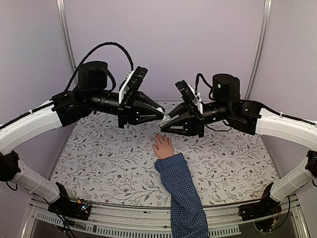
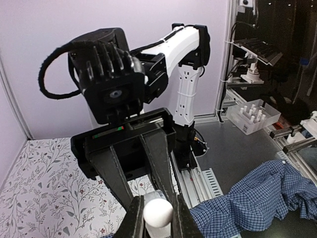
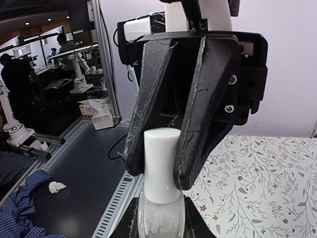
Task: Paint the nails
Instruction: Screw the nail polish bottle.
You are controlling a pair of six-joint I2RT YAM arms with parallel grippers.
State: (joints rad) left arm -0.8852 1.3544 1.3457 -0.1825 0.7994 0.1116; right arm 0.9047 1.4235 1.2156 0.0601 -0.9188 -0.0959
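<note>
White cap pinched tight in our left gripper; our right gripper clamps the glass bottle under it. The nails tip the pale hand mid-table, just near of both grippers.

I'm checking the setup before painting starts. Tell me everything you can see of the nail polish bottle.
The nail polish bottle has a rounded, pale, glassy-looking body and a tall matte white cylindrical cap, in place. It hangs above the table, just beyond the hand: the right gripper clamps the body, the left gripper the cap.
</note>
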